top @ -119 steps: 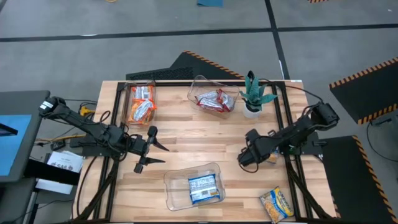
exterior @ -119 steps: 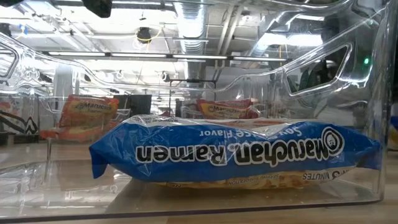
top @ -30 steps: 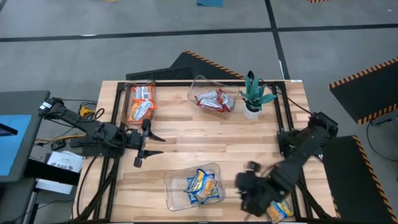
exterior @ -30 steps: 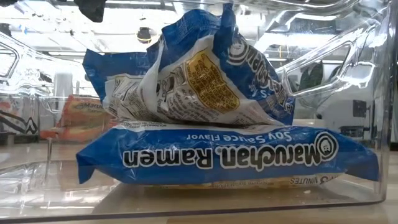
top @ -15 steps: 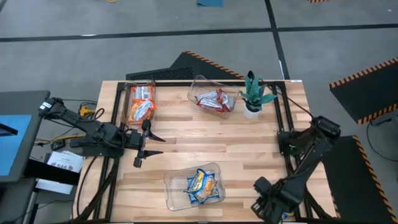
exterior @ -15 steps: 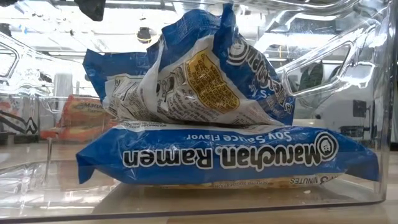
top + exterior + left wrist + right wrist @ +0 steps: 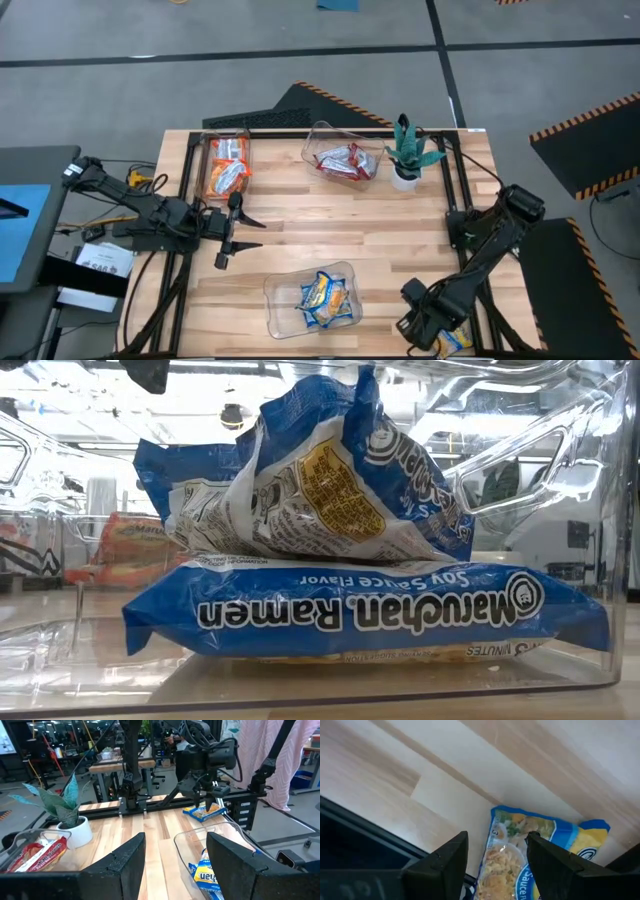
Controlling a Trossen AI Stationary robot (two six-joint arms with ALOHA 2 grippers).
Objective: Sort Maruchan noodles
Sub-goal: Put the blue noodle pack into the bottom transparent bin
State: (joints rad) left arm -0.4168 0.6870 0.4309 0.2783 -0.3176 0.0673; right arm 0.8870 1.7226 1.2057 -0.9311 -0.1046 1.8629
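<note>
Yellow-and-blue Maruchan packet (image 7: 452, 338) lies flat at counter's (image 7: 330, 235) near right corner; right gripper (image 7: 421, 327) hovers over it, fingers spread, nothing held. Left gripper (image 7: 228, 231) waits mid-left, fingers spread, empty.

two blue ramen packets (image 7: 360, 610) in clear bin (image 7: 600, 510)

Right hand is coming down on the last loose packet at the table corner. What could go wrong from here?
The yellow-and-blue packet lies near the table edge, so the open right hand may nudge it off. The near bin already holds two packets, the upper packet crumpled and tilted, so a third may sit high or slide out.
</note>
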